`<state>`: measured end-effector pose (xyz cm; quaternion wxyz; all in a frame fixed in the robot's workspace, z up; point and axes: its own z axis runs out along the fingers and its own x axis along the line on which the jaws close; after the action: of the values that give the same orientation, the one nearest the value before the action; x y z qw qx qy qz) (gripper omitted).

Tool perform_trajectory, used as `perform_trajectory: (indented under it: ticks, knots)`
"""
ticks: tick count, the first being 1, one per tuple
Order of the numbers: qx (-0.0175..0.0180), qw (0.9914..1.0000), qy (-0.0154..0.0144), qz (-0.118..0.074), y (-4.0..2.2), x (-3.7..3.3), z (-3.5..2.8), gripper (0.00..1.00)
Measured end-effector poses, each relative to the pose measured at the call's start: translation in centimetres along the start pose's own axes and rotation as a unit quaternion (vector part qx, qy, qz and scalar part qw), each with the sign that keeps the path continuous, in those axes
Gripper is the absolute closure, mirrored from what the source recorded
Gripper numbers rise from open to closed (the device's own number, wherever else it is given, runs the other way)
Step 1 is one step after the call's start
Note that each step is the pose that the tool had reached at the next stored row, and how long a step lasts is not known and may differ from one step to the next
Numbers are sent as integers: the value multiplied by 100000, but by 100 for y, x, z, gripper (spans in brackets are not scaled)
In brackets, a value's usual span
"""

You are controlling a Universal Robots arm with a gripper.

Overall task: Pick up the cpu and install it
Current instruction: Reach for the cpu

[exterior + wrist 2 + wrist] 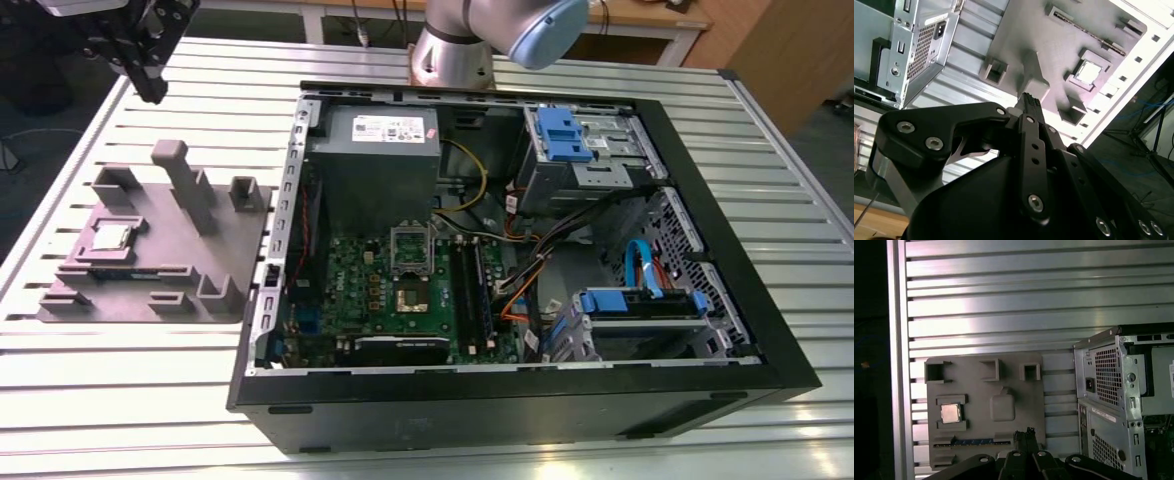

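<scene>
The cpu (110, 237) is a small shiny square chip lying in a recess of the grey fixture block (167, 270), on the exterior view's left. Both wrist views show the cpu (950, 413) (1088, 72) from above, bare and untouched. My gripper (151, 92) hangs high over the table's far left corner, well above and beyond the fixture. Its black fingers (1025, 436) meet at the tips, shut with nothing between them; the second wrist view shows the gripper (1029, 101) the same way. On the motherboard, the socket (411, 296) sits with its metal frame (411, 243) raised.
The open computer case (747, 290) lies on the slatted metal table (134, 400), right of the fixture. Inside are a power supply (376, 135), blue drive bays (567, 135) and loose cables (534, 280). A tall post stands on the fixture. The arm's base (454, 55) stands behind the case.
</scene>
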<state>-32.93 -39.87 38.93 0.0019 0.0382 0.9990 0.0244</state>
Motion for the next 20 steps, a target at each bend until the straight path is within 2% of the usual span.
perform_trajectory:
  ticks: [5, 9, 20]
  knots:
    - [5, 100000, 9, 2, -18, 231, 8, 90]
    - [3, 100000, 16, -2, -27, 350, 12, 90]
    - [0, 100000, 15, -30, -29, 376, 12, 90]
